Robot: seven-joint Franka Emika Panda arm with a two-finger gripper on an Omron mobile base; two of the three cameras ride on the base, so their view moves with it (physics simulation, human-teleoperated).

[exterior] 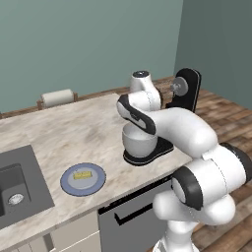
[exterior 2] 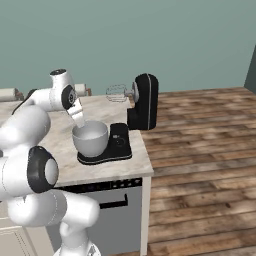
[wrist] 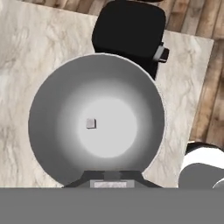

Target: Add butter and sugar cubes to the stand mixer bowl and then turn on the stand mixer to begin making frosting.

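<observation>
One sugar cube point(wrist: 90, 123) lies in my bowl point(wrist: 52, 100); butter point(exterior: 82, 174) waits on the plate point(exterior: 69, 185); mixer point(exterior 2: 142, 102) untouched. My end effector point(exterior 2: 77, 117) hangs above the bowl, whether apart or together I cannot tell.

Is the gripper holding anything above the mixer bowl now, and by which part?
It cannot be told. The gripper hangs over the stand mixer bowl, fingertips unclear. One sugar cube lies loose on the bowl's bottom.
</observation>
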